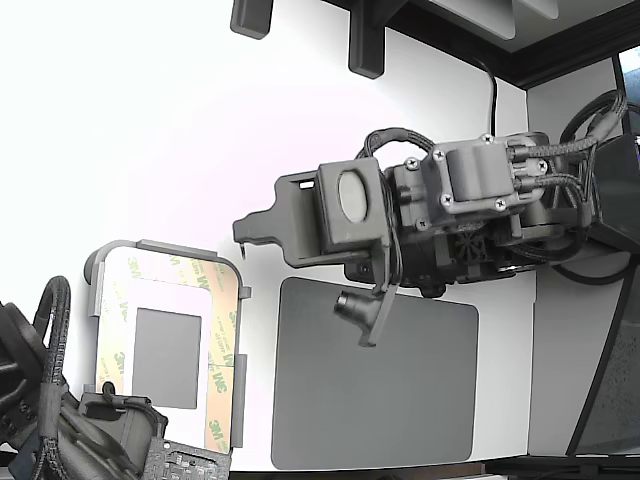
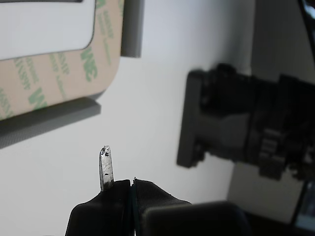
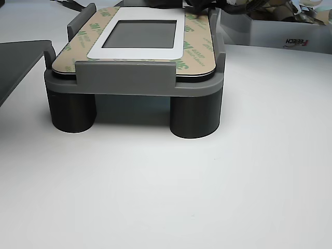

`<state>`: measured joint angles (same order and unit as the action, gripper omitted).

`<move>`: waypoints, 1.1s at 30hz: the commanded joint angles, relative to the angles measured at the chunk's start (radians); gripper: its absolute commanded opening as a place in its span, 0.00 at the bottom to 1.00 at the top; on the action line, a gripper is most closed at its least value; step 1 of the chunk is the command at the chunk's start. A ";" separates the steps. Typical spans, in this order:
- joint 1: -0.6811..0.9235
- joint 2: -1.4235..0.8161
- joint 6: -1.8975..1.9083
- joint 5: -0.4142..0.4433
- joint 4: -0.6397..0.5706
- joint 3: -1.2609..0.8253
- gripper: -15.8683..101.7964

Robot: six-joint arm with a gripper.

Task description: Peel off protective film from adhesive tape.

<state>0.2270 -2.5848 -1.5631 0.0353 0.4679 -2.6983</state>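
Above the white table (image 1: 150,120), well apart from the work: gripper (image 1: 243,236), thin metal tips drawn together on nothing, hanging over bare surface between the grey fixture (image 1: 165,340) and the dark grey mat (image 1: 375,375). At the exterior view's lower left, seated in that fixture: white rounded plate (image 1: 165,295) with a grey square panel (image 1: 167,357) at its middle, bordered by adhesive tape (image 3: 78,58) under cream liner. Along the plate's long edge nearest the mat: protective film (image 1: 224,350), flat, green 3M print, not lifted anywhere visible. Close to the lens in the wrist view: one slim tip (image 2: 106,166), upright, film corner (image 2: 93,59) beyond, not touching.
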 commanded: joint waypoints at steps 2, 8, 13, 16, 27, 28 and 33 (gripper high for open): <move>0.169 0.060 0.015 0.133 -0.025 0.060 0.04; 0.305 0.278 -0.086 0.225 -0.011 0.216 0.04; 0.341 0.453 -0.077 0.218 0.040 0.367 0.04; 0.353 0.522 -0.081 0.201 0.006 0.399 0.04; 0.390 0.729 -0.037 0.184 0.049 0.552 0.09; 0.397 0.730 -0.037 0.184 0.043 0.552 0.09; 0.436 0.753 -0.020 0.198 0.026 0.563 0.09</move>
<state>0.6642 -1.8193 -1.5846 0.2270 0.5047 -2.1706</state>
